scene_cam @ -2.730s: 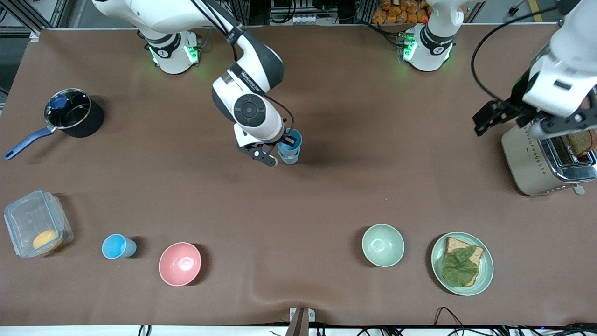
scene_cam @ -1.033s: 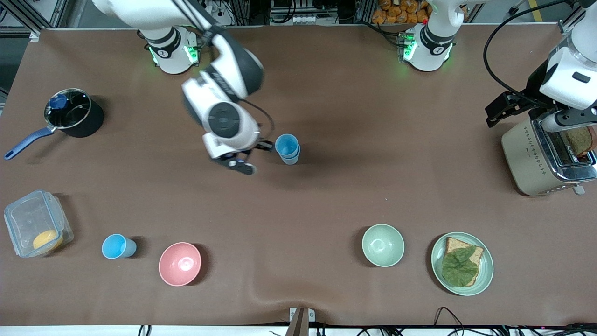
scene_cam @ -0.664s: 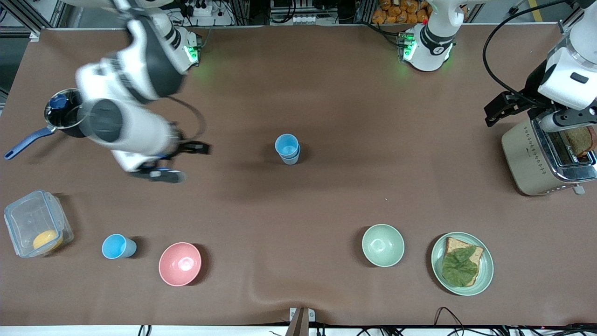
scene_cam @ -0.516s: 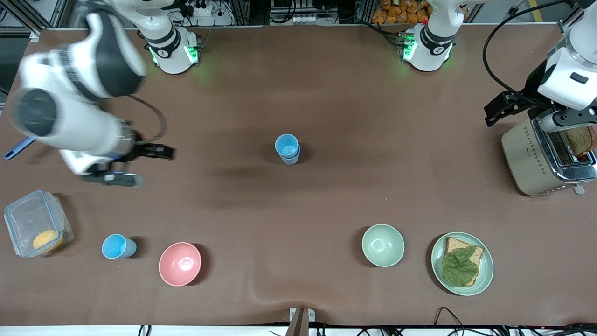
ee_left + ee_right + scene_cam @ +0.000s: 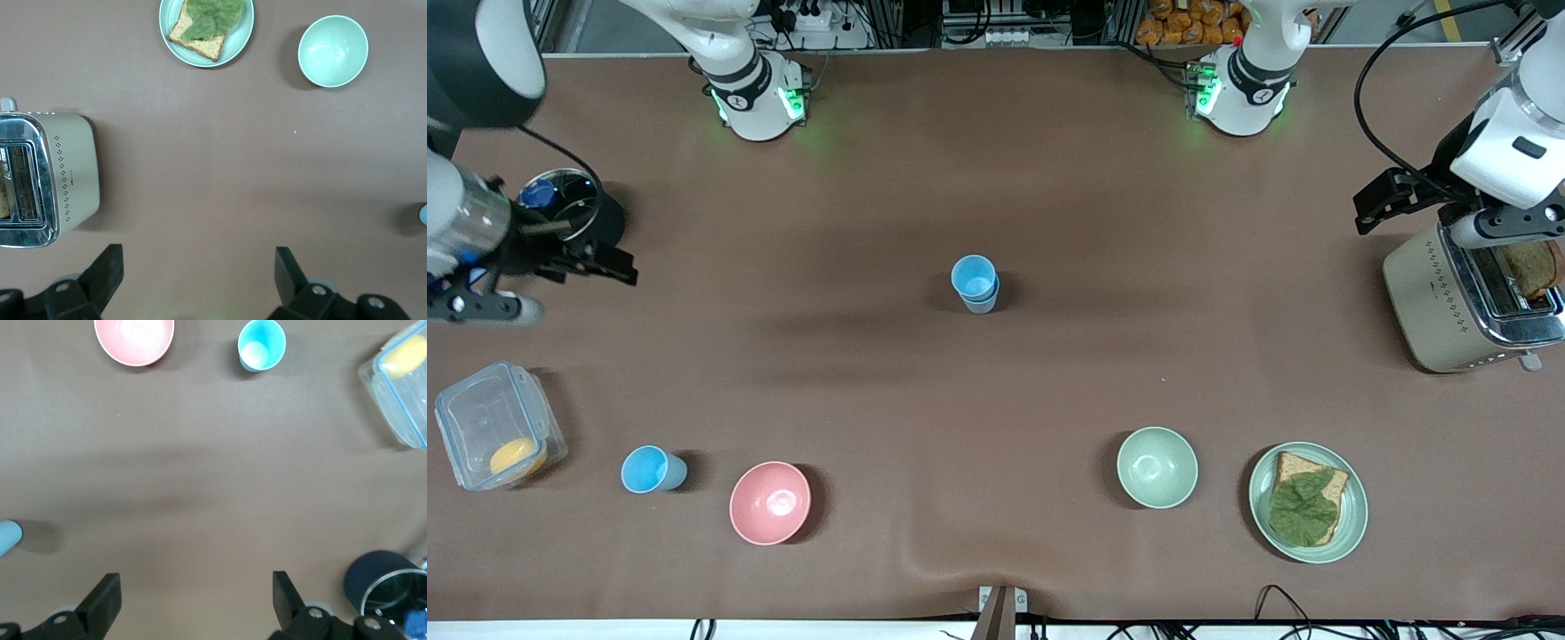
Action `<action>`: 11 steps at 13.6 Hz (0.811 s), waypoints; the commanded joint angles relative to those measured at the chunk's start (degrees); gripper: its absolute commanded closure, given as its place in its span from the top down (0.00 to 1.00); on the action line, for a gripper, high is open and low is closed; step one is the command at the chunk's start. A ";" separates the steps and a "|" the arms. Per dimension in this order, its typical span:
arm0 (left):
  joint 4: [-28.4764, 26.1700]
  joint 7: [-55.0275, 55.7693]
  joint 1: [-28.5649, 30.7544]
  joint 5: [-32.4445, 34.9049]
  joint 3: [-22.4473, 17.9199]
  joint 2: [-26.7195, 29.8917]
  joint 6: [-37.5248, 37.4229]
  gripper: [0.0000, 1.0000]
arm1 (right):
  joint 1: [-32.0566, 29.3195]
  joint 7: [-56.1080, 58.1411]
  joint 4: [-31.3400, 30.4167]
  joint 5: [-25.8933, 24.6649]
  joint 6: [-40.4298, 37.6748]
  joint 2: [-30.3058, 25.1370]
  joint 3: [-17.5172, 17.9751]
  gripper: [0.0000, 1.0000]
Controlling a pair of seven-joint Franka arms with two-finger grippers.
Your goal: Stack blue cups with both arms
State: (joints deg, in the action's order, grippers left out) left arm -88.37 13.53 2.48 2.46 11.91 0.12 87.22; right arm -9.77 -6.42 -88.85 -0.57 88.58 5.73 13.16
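Two blue cups stand nested as one stack (image 5: pixel 975 283) at the middle of the table. A third blue cup (image 5: pixel 649 469) stands alone near the front camera at the right arm's end, between a clear box and the pink bowl; it also shows in the right wrist view (image 5: pixel 261 345). My right gripper (image 5: pixel 560 289) is open and empty, up in the air over the table beside the pot; its wrist view shows it (image 5: pixel 197 600) over bare table. My left gripper (image 5: pixel 1432 218) is open and empty, waiting over the toaster, and shows in its wrist view (image 5: pixel 198 280).
A dark pot (image 5: pixel 600 222) with a blue handle sits under the right arm. A clear box (image 5: pixel 494 427) holds something yellow. Pink bowl (image 5: pixel 770 502), pale green bowl (image 5: pixel 1157 467) and a plate (image 5: pixel 1352 524) with bread and lettuce line the near side. A toaster (image 5: pixel 1432 302) stands at the left arm's end.
My right gripper let go of the cup on the stack and swung away toward its own end of the table, ending beside the pot. The left arm barely moved.
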 commanded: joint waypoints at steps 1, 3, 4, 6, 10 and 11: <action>0.22 -1.31 0.24 -0.44 -0.04 0.59 -1.26 1.00 | 1.49 0.71 -2.12 -0.66 -0.52 -3.26 -4.43 1.00; 0.48 -1.22 0.16 -0.35 -0.04 0.32 -1.26 1.00 | 5.88 0.71 -2.38 -0.66 -0.87 -4.67 -9.45 1.00; 0.48 -1.22 0.16 -0.35 -0.04 0.32 -1.26 1.00 | 6.60 0.71 -2.29 -0.66 -1.39 -4.76 -10.78 1.00; 0.92 -1.13 0.16 -0.35 -0.04 0.23 -1.26 1.00 | 6.61 0.80 -2.03 -0.66 -1.75 -5.20 -11.23 1.00; 2.33 -1.13 0.24 -0.35 -0.04 -0.03 -1.35 1.00 | 6.87 0.80 -0.71 -0.74 -2.63 -6.52 -10.79 1.00; 2.33 -1.05 0.16 -0.26 -0.04 -0.03 -1.26 1.00 | 6.87 0.80 -0.71 -0.74 -2.54 -6.43 -10.79 1.00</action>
